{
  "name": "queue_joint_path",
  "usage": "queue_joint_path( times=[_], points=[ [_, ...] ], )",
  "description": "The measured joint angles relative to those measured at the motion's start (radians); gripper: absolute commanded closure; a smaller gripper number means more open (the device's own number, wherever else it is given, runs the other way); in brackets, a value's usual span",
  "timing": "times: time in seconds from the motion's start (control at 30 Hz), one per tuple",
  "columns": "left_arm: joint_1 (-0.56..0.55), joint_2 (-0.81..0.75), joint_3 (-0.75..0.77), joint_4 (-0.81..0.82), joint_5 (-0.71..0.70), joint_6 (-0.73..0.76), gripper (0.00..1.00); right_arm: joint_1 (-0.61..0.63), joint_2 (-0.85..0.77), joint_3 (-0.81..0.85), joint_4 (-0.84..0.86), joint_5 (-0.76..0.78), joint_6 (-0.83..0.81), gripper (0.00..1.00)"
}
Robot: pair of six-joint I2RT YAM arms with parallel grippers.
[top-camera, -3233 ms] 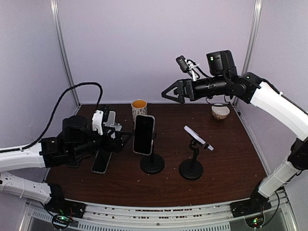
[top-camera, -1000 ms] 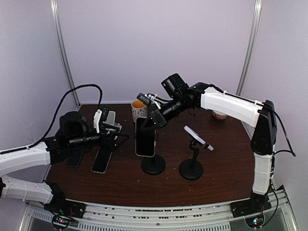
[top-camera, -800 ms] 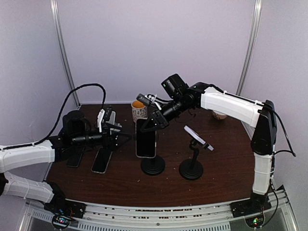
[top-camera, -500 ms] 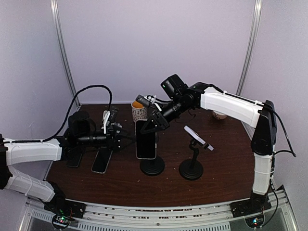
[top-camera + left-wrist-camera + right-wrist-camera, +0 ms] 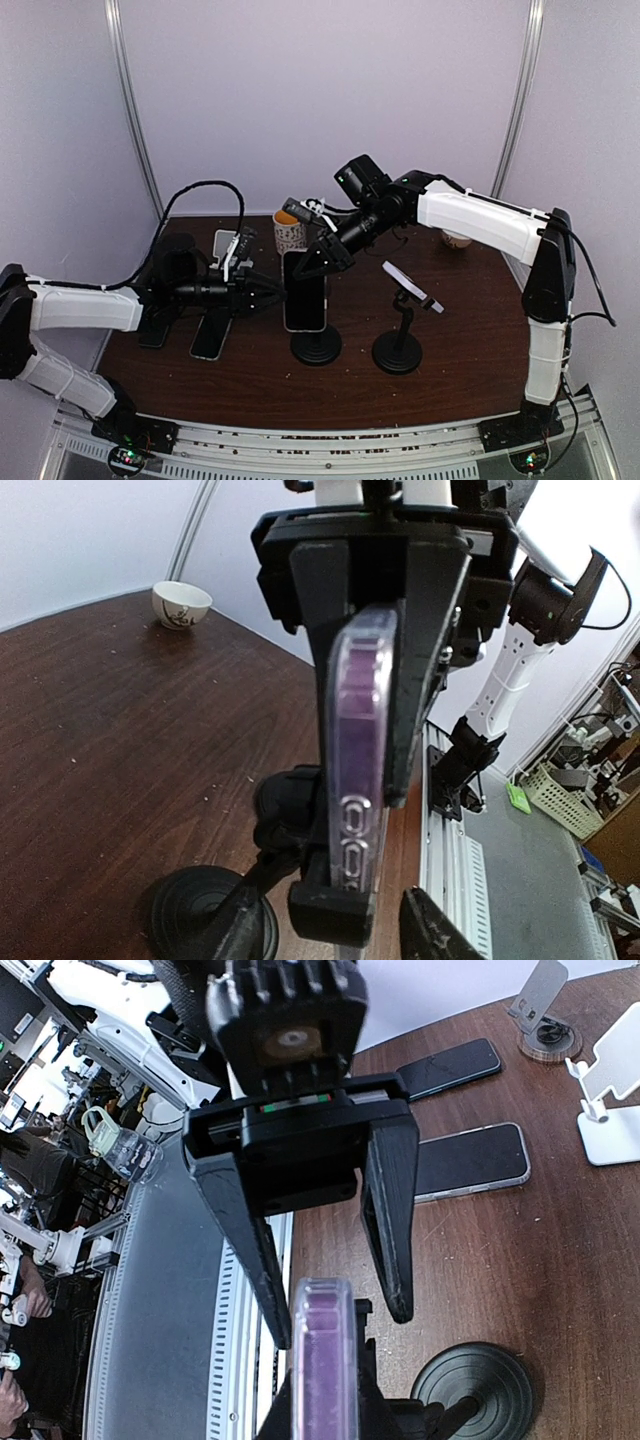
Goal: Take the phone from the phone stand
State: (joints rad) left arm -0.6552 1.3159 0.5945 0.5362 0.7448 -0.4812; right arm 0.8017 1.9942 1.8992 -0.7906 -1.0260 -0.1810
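right gripper (image 5: 312,263) pinching the top edge of the phone (image 5: 304,295), phone upright on the phone stand (image 5: 317,346) beneath it, left gripper (image 5: 274,292) spread around the phone's side edge

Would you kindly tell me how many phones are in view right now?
3. An upright phone sits in the black stand mid-table. A silver-edged phone lies flat left of it, and a dark phone lies flat farther left. Others may be hidden.
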Motion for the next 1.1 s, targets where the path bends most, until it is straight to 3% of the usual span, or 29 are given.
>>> queue_joint_path(
  times=[0.27,0.6,1.1],
  points=[
    [0.000,0.036,0.000,0.055,0.020,-0.031,0.73,0.000,-0.003,0.000,-0.013,-0.003,-0.024,1.00],
    [0.011,0.018,-0.025,0.079,0.043,-0.034,0.91,0.001,-0.003,-0.002,-0.014,-0.004,-0.058,1.00],
    [0.021,0.004,-0.069,0.144,0.048,-0.044,0.99,0.012,-0.003,0.000,-0.030,0.010,-0.103,1.00]
  ],
)
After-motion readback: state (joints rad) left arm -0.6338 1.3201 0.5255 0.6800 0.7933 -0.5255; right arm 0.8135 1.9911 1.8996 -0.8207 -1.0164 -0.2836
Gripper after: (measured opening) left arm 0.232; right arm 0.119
